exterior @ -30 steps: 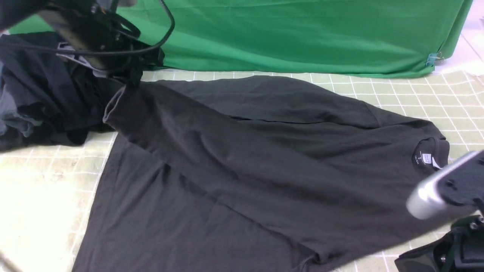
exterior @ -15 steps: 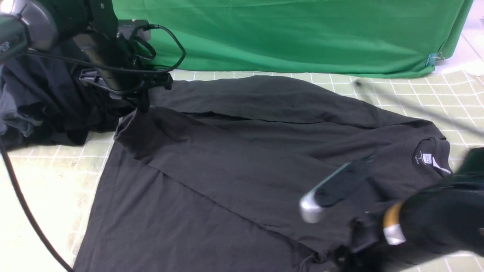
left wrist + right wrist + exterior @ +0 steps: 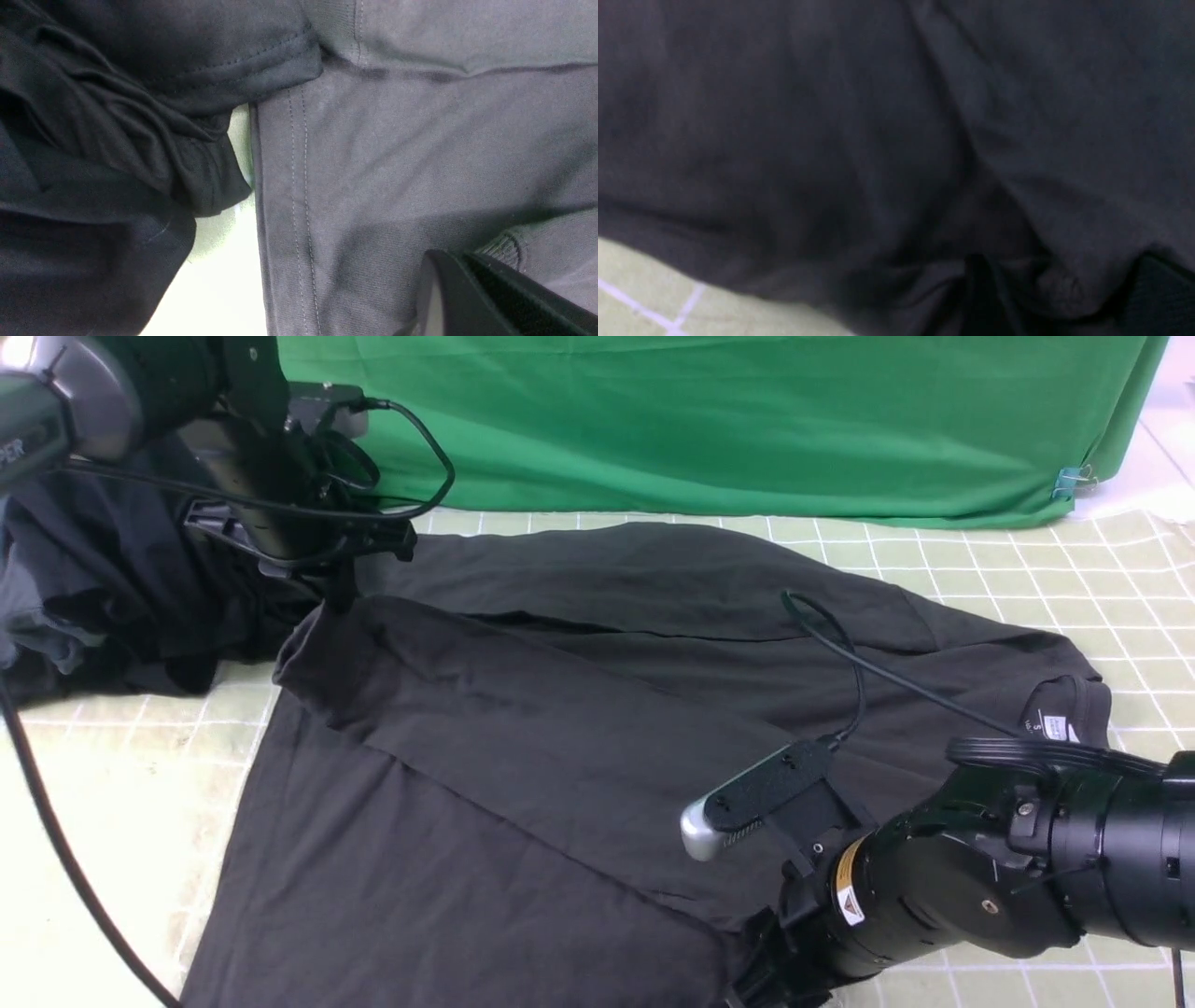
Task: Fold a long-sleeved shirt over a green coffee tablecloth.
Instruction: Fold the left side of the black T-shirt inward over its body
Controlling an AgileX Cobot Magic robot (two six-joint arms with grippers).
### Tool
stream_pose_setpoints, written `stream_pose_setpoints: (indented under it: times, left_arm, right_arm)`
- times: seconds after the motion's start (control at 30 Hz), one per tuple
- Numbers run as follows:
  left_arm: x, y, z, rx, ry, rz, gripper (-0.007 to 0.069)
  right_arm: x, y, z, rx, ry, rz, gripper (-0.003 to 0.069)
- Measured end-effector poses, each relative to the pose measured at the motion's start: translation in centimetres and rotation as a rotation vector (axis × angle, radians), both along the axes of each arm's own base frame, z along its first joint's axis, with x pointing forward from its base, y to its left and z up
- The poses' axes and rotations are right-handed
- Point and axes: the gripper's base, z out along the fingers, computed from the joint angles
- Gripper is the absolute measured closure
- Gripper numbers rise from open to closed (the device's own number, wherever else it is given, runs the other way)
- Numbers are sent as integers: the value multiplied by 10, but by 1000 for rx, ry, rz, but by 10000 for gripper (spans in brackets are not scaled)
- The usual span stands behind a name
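Observation:
The charcoal long-sleeved shirt (image 3: pixel 579 709) lies spread on the pale yellow-green gridded tablecloth (image 3: pixel 1027 569), its neck label at the right. One sleeve is folded across the body. My left gripper (image 3: pixel 341 597) at the far left is shut on that sleeve's ribbed cuff (image 3: pixel 507 245) and holds it a little above the shirt. In the left wrist view the left gripper (image 3: pixel 467 263) shows dark fingers against grey fabric. My right gripper (image 3: pixel 761 980) is low at the shirt's near edge, mostly hidden under its arm. In the right wrist view the right gripper (image 3: pixel 1064 289) is open, with a bunched fold between the spread fingers (image 3: pixel 1162 291).
A blacker pile of dark garments (image 3: pixel 112 588) lies at the far left beside the left arm. A plain emerald-green cloth (image 3: pixel 747 420) hangs along the back, with a blue clip (image 3: pixel 1067 481). The right arm's cable (image 3: pixel 845 644) trails over the shirt.
The left gripper lowered the sleeve cuff toward the shirt, then eased back slightly. The right arm swung in from the right edge down to the shirt's near edge.

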Motion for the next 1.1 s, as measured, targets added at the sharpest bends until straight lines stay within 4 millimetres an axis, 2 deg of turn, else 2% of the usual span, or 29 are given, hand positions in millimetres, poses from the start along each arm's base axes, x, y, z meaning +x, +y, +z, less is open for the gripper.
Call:
stream_pose_setpoints:
  times: [0.13,0.17,0.27,0.43,0.73,0.97,1.07,1.1]
  left_arm:
    - [0,0,-5,3,21,0,617]
    - [-1,0,-7,6,39,1,617]
    - [-3,0,-9,11,71,2,617]
    - [-7,1,-10,17,119,5,617]
    - [-12,0,-11,16,168,-26,617]
    - [-11,0,-17,13,186,-25,617]
    - [-9,-1,-23,18,204,-33,617]
    - [-9,-1,-26,20,215,-36,617]
  right_arm:
    - [3,-2,0,3,-4,-10,507]
    - [3,-3,0,-3,-2,-11,582]
    - [1,-5,-1,-26,18,-14,638]
    - [-10,-10,6,-55,41,-3,642]
    - [-61,-26,18,-27,68,-21,642]
    - [-66,-30,19,-16,76,-36,638]
    - [-66,-30,19,-17,79,-38,617]
    - [-66,-30,19,-22,85,-41,589]
